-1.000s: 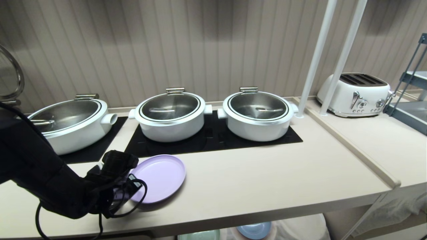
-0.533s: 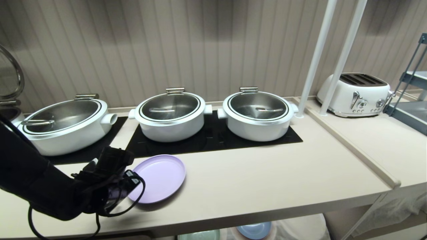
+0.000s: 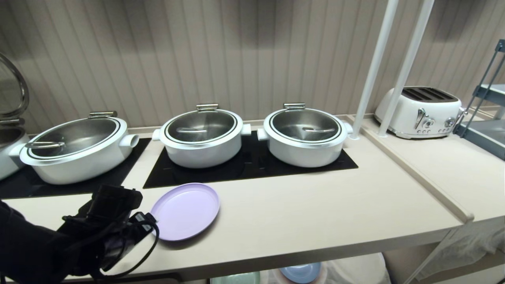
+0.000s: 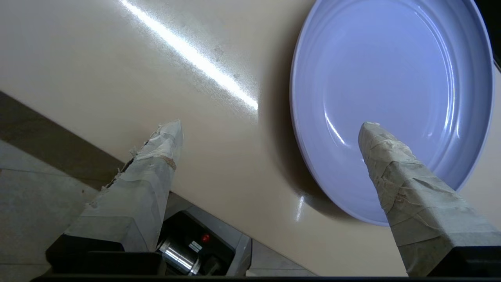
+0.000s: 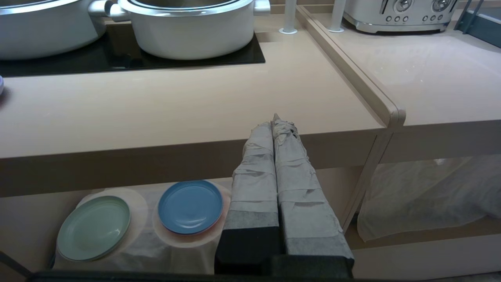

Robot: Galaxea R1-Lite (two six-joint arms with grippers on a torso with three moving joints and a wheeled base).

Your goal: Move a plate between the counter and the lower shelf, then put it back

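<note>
Left pincer stands wide, holding nothing; one taped finger overhangs your round lavender plate on the beige tabletop. Careless retraction could snag its rim.

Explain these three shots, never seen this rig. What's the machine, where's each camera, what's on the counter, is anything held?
It is a wheeled robot with two arms, each ending in a gripper with two taped jaws. One camera sits on its head looking down at the counter; the other two sit on the wrists, looking along the jaws.

On the counter lies a lavender plate, in front of three white lidded pots on black cooktop panels. A white toaster stands on the adjoining worktop.

The left gripper is beside the plate with its jaws wide apart, one over the plate, one over bare counter. Nothing is held.

The right gripper is parked above counter height, jaws shut and empty. Past it, the lower shelf holds a green plate and a blue plate on white cloth.
</note>
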